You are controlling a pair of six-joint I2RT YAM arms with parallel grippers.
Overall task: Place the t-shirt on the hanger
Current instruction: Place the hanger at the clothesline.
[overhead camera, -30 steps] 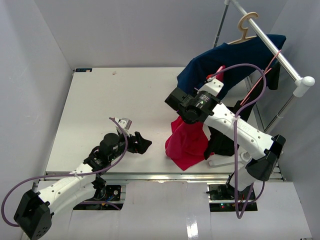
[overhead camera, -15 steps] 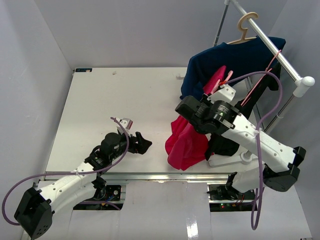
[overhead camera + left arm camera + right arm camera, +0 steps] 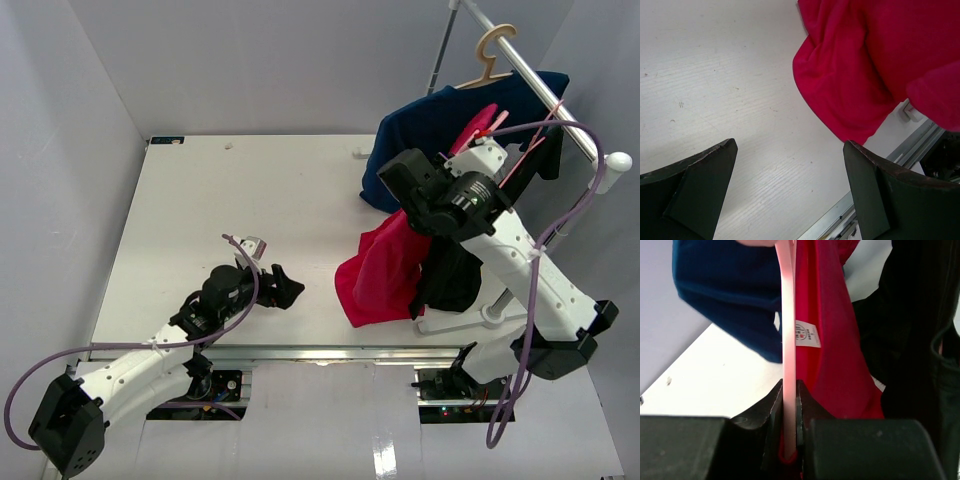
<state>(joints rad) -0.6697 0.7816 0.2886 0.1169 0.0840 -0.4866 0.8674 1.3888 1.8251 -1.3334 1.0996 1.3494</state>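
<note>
Crowding the table's [image 3: 250, 200] right rear corner are the metal rail [image 3: 545, 100], a navy shirt [image 3: 425, 125] on a beige hanger [image 3: 492, 55] and a black garment [image 3: 450, 275]. They leave the right gripper [image 3: 478, 148] little room there. It is raised off the table, clenched on the thin pale-pink plastic hanger [image 3: 482, 122]. In the wrist view its fingers [image 3: 772, 410] are pressed flat against both sides of the smooth bar [image 3: 788, 340].

The t-shirt [image 3: 385, 275], soft crimson cloth in loose folds, hangs from the hanger down to the table. Its lower end is bunched near the front edge, just left of the black garment. A small white label [image 3: 806, 335] shows beside the bar, its print too small to read. How much of the hanger sits inside the shirt is hidden by cloth and by the arm, and the hook is hard to make out against the rail.

The left and middle of the table are open white surface. The left gripper [image 3: 280, 288] is low over it near the front edge. Its jaws are spread wide with nothing between them, and the shirt's hem [image 3: 855, 100] lies just ahead. Only the dark, wedge-shaped fingertips [image 3: 700, 190] show, cut off by the frame.
</note>
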